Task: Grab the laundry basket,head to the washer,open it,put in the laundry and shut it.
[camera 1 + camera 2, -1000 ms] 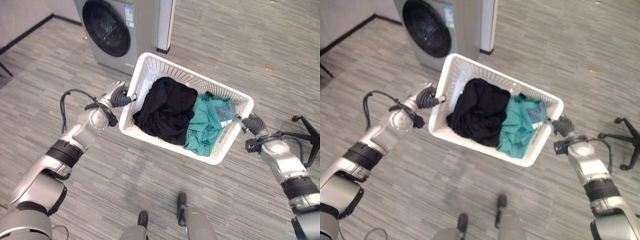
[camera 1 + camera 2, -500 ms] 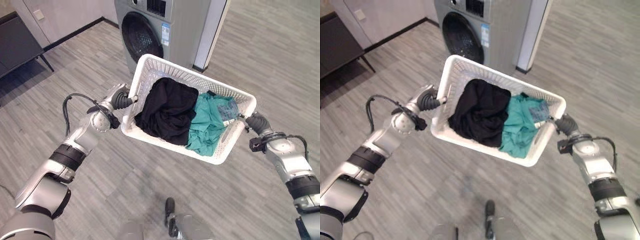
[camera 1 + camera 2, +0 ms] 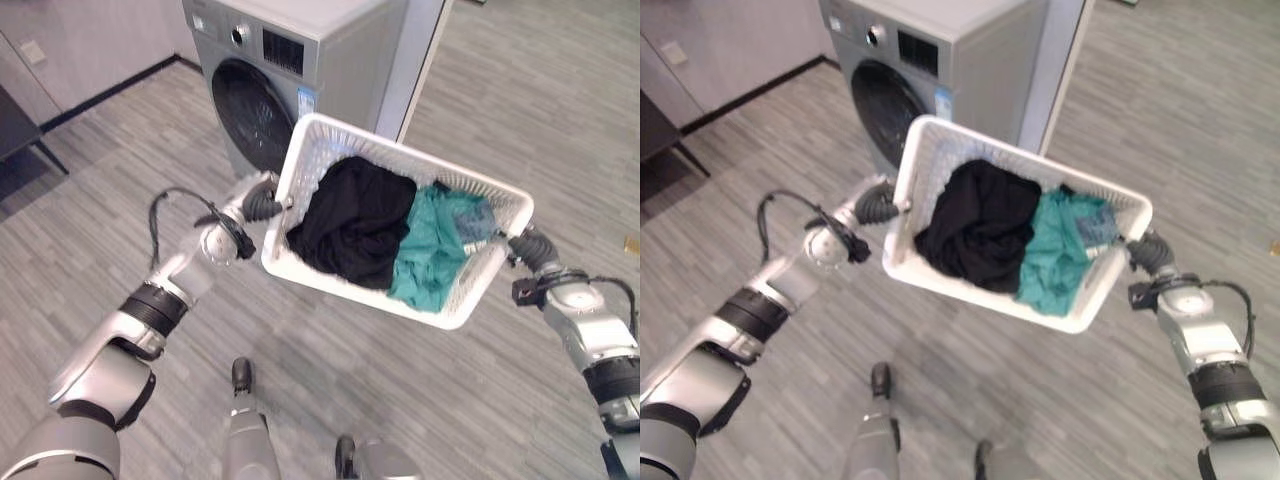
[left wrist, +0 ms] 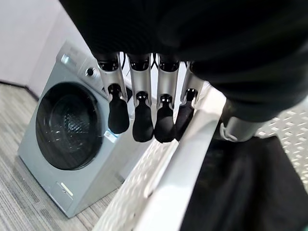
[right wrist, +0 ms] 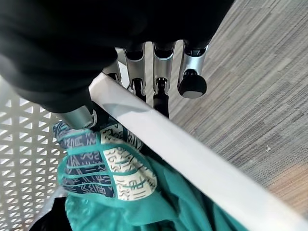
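Note:
I carry a white perforated laundry basket (image 3: 340, 286) between both hands, tilted, above the grey floor. Inside it lie a black garment (image 3: 355, 220) and a teal garment (image 3: 425, 245) with a blue-and-cream print. My left hand (image 3: 262, 205) grips the basket's left end, with its fingers (image 4: 144, 120) curled over the outside of the rim and the thumb inside. At the right end, my right hand (image 3: 530, 250) clamps the rim, its fingers (image 5: 161, 91) outside and the thumb inside. Just behind the basket stands the grey washer (image 3: 300, 60), its round dark door (image 3: 245, 115) shut.
A white panel (image 3: 415, 60) rises beside the washer on its right. A dark piece of furniture (image 3: 15, 130) stands at the far left by the wall. Open grey plank floor stretches to the right and in front of the washer.
The view has swung as I walk. The washer now stands closer, right behind the basket. Both hands keep the same hold on the basket ends.

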### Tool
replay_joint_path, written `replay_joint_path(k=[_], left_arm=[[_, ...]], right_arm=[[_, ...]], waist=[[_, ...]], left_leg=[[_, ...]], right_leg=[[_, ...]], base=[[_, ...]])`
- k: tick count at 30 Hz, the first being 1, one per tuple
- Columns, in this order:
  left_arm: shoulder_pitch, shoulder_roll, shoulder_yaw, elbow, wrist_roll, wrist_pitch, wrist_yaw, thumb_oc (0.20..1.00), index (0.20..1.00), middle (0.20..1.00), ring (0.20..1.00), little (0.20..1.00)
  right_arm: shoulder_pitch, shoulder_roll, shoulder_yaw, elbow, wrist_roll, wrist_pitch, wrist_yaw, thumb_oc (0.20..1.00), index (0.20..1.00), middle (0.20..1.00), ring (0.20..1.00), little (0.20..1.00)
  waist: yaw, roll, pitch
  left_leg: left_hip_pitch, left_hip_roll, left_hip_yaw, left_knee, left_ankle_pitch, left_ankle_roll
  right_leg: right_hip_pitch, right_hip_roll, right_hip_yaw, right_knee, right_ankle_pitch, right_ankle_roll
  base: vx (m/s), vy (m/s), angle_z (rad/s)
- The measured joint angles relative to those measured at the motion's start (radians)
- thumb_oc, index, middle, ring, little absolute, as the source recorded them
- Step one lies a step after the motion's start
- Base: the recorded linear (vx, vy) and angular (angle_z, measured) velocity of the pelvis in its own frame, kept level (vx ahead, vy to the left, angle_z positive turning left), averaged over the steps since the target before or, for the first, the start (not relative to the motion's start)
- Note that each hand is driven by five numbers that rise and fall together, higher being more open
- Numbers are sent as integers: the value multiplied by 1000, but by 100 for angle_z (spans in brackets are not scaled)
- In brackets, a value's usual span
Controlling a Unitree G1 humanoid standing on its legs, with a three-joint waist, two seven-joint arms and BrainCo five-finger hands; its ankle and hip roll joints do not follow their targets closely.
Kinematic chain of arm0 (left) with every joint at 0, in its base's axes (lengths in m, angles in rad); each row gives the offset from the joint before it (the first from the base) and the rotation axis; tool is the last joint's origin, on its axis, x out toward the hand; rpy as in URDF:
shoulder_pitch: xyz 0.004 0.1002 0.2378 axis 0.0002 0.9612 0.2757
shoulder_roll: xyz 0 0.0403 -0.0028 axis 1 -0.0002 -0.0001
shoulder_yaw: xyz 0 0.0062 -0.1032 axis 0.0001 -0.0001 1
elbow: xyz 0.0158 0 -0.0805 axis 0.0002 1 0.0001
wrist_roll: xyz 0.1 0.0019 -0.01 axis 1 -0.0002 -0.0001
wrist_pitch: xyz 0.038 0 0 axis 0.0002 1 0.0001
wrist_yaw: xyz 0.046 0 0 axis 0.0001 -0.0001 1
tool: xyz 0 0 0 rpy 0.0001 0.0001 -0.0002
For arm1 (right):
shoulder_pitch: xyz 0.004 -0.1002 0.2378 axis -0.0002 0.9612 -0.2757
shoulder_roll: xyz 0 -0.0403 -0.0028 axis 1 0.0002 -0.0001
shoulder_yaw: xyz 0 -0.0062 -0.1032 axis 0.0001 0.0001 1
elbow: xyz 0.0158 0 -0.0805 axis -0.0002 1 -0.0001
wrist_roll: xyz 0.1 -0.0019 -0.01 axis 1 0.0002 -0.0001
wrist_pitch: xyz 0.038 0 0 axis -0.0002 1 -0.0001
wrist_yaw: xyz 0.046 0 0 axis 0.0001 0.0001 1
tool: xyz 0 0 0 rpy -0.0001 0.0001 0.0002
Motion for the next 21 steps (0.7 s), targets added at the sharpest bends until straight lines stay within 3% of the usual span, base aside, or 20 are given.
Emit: replay_joint_path(k=[1,2,3,4,5,6,8,9,10,11,12,13,14,15,17,18,19,20,21], left_arm=[[6,8,-28,1,-6,3,0,200,200,200,200,200],[23,5,-32,0,-13,4,-1,200,200,200,200,200],[17,10,-32,1,-15,7,7,200,200,200,200,200],[11,24,-32,2,-17,5,9,200,200,200,200,200],[10,32,-32,2,-19,6,9,200,200,200,200,200],[8,39,-27,3,-20,9,11,200,200,200,200,200],[-14,47,-25,19,-20,18,13,200,200,200,200,200],[-15,47,-24,23,-20,19,15,200,200,200,200,200],[-16,48,-25,23,-20,19,15,200,200,200,200,200],[-17,43,-23,22,-19,20,18,200,200,200,200,200],[-18,39,-24,20,-20,21,27,200,200,200,200,200],[-22,63,-21,8,-20,28,34,200,200,200,200,200],[-26,80,-9,-8,-21,26,34,200,200,200,200,200],[-28,78,-3,-19,-21,27,35,200,200,200,200,200],[-25,80,-1,-21,-21,27,35,200,200,200,200,200],[-25,79,-1,-21,-22,27,34,200,200,200,200,200],[-25,81,0,-22,-22,24,33,200,200,200,200,200],[-1,64,39,-27,-24,15,34,200,200,200,200,200],[10,63,44,-31,-26,13,33,200,200,200,200,200]], right_arm=[[5,1,0,0,0,0,0,200,200,200,200,200],[6,-1,3,0,-2,0,0,200,200,200,200,200],[29,38,-2,2,-2,-8,-12,200,200,200,200,200],[30,44,-2,0,-2,-8,-10,200,200,200,200,200],[32,45,-2,-13,-2,-9,-8,200,200,200,200,200],[28,49,-2,-25,-2,-9,-7,200,200,200,200,200],[23,61,-3,-43,-2,-9,-9,200,200,200,200,200],[23,61,-4,-45,-2,-9,-9,200,200,200,200,200],[23,65,-4,-46,-2,-9,-10,200,200,200,200,200],[26,69,-4,-45,-2,-8,-13,200,200,200,200,200],[29,71,-4,-44,-2,-8,-16,200,200,200,200,200],[9,82,-4,-44,-2,-8,-17,200,200,200,200,200],[-8,82,-4,-44,-2,-8,-15,200,200,200,200,200],[-11,77,-4,-45,-2,-8,-15,200,200,200,200,200],[-21,76,-4,-38,-1,-8,-14,200,200,200,200,200],[-29,76,6,-26,-1,-8,-15,200,200,200,200,200],[-35,76,9,-17,-1,-8,-14,200,200,200,200,200],[-33,70,12,-21,-1,-9,-12,200,200,200,200,200],[-32,68,14,-21,-1,-7,-12,200,200,200,200,200]], waist=[[2,6,-3],[14,33,-20],[23,-31,-45],[21,-43,-48],[20,-43,-47],[22,-34,-46],[25,-25,-42],[24,-23,-41],[27,-23,-39],[22,-19,-37],[27,-14,-37],[42,-8,-30],[36,14,-18],[28,18,-17],[20,38,-6],[9,43,-3],[3,37,-1],[-15,28,0],[-29,17,-2]], left_leg=[[52,-22,34,-6,10,25],[105,-33,57,-3,33,77],[112,-76,78,22,0,29],[106,-102,86,46,-33,48],[110,-113,67,57,-44,41],[126,-133,62,56,-69,73],[162,-161,68,53,-100,102],[182,-178,68,54,-114,115],[208,-187,79,56,-132,118],[238,-197,70,58,-149,116],[248,-196,76,77,-175,125],[278,-194,83,90,-237,121],[299,-178,86,77,-226,111],[305,-176,80,72,-242,126],[330,-143,74,57,-262,118],[358,-120,76,40,-271,103],[372,-116,78,36,-267,85],[389,-113,72,38,-303,67],[412,-115,67,33,-315,48]], right_leg=[[61,-1,8,-31,6,24],[103,9,22,-44,4,45],[104,-54,27,-31,13,80],[89,-74,22,3,39,74],[53,-100,22,99,28,64],[-4,-130,31,165,-5,53],[-76,-169,44,244,-6,58],[-103,-187,44,281,12,59],[-122,-202,44,322,110,64],[-143,-222,36,411,92,66],[-149,-228,24,412,100,68],[-197,-272,-38,501,109,57],[-244,-282,-89,530,56,35],[-281,-264,-82,496,48,34],[-322,-182,-60,321,29,41],[-360,-117,-62,147,63,34],[-374,-96,-62,74,106,31],[-427,-73,-46,-1,181,55],[-439,-65,-45,-51,204,56]], base=[[327,307,-30],[449,436,-32],[338,338,-22],[305,335,-4],[235,307,-2],[235,306,-13],[222,285,-8],[242,290,1],[123,168,11],[250,213,9],[200,161,-13],[351,157,-29],[326,118,-30],[387,68,-5],[385,-1,-11],[357,-6,-10],[476,-38,8],[230,-32,19],[331,-48,19]])
